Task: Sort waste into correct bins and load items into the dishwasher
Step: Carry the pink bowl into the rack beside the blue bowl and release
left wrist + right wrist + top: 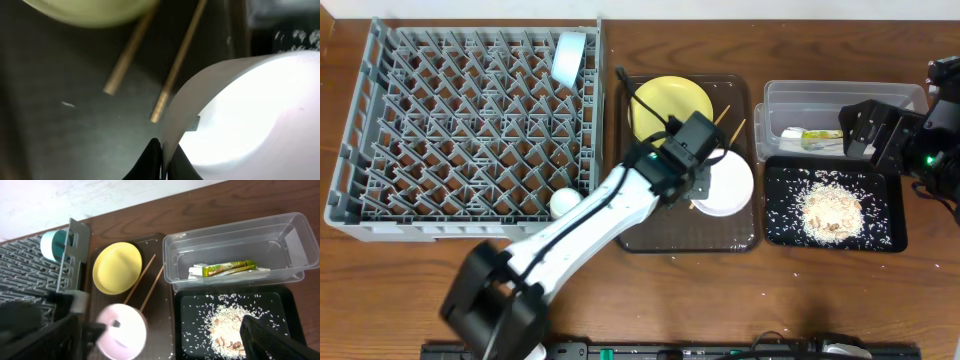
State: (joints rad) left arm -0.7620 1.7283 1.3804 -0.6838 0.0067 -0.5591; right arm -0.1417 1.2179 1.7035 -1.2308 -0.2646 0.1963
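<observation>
Centre of the overhead frame: the white bowl (728, 185) is gripped at its rim by the left tool (162, 157), whose fingers are seen pinched shut on the thin wall, at the right side of the brown tray (650, 235). Loading is judged to be the step in hand. A lift, a carry leftward to the grey dish rack (460, 225) and a seating between pegs would be called for next. The yellow plate (665, 105) and chopsticks (141, 277) lie on the tray, upper centre. The right tool (855, 128) is held over the clear tub (225, 237), upper right, and is open. Print is seen on the green-and-yellow wrapper (230, 268), but nothing can be read.
</observation>
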